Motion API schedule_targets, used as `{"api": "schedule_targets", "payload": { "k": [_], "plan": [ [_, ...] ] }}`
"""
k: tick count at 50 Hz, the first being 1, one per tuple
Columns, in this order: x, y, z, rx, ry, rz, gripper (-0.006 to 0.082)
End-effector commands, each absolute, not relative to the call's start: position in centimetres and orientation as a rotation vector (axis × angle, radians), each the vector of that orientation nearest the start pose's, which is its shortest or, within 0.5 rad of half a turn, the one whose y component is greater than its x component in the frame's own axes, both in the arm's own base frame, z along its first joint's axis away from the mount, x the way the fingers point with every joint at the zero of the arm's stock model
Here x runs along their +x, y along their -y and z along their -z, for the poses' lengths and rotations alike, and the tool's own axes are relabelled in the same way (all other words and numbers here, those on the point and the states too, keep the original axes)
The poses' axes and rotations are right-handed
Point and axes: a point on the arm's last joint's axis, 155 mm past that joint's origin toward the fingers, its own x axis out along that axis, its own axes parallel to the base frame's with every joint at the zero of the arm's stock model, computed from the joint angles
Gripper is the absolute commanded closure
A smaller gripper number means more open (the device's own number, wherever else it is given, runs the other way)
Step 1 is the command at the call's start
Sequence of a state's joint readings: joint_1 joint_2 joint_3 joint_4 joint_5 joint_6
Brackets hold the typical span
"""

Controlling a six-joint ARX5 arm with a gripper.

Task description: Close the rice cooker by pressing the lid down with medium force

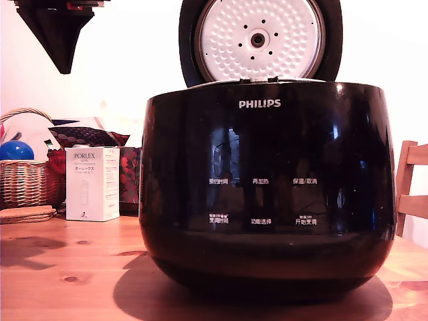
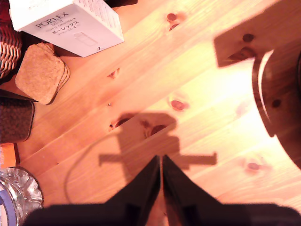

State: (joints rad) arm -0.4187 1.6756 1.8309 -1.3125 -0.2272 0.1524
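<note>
A very large glossy black rounded rice cooker (image 1: pixel 267 194) fills the middle of the exterior view, standing on a knotty pale pine table (image 1: pixel 60 281) with a white PHILIPS logo and white Chinese button labels across its front; its round black domed lid (image 1: pixel 261 40) stands upright, hinged open at the back, showing a white dimpled metal inner plate with small holes and a dark central hub; at the exterior view's upper left the black arm hangs above the table, well apart from the cooker; in the wrist view the black gripper (image 2: pixel 161 162) points down at bare wood, its two tapered fingers (image 2: pixel 148 181) pressed together at the tips with only a hairline seam between them, holding nothing; the cooker's dark curved wall shows at one edge of the wrist view, apart from the gripper; at the exterior view's left a white PORLEX cardboard box (image 1: pixel 92 184) stands upright near a stack of square cork coasters (image 1: pixel 27 214) and a woven wicker basket (image 1: pixel 27 180) holding a blue ball (image 1: pixel 15 150); at the exterior view's right, part of a wooden chair (image 1: pixel 411 187) shows.
</note>
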Motion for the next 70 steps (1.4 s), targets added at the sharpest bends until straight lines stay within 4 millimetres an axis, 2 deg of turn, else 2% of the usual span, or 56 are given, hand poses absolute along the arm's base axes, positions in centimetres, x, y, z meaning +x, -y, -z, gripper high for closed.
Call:
{"api": "schedule_targets", "payload": {
  "k": [1, 15, 27, 37, 46, 56, 60, 70],
  "plan": [
    [36.4, 10.7, -24.5, 0.466, -1.073, 0.235, 0.0787],
    [36.8, 10.7, -24.7, 0.461, -1.057, 0.23, 0.0787],
    [40.6, 10.7, -26.9, 0.367, -0.904, 0.216, 0.0787],
    [42.5, 13.3, -29.1, 0.184, -0.787, 0.398, 0.0787],
    [43.5, 16.6, -32.3, -0.012, -0.663, 0.587, 0.0787],
    [44.4, 19.5, -35.4, -0.123, -0.54, 0.745, 0.0787],
    [44.9, 20.8, -36.1, -0.207, -0.522, 0.799, 0.0787],
    [46.0, 23.7, -36.7, -0.275, -0.499, 0.922, 0.0787]
  ]
}}
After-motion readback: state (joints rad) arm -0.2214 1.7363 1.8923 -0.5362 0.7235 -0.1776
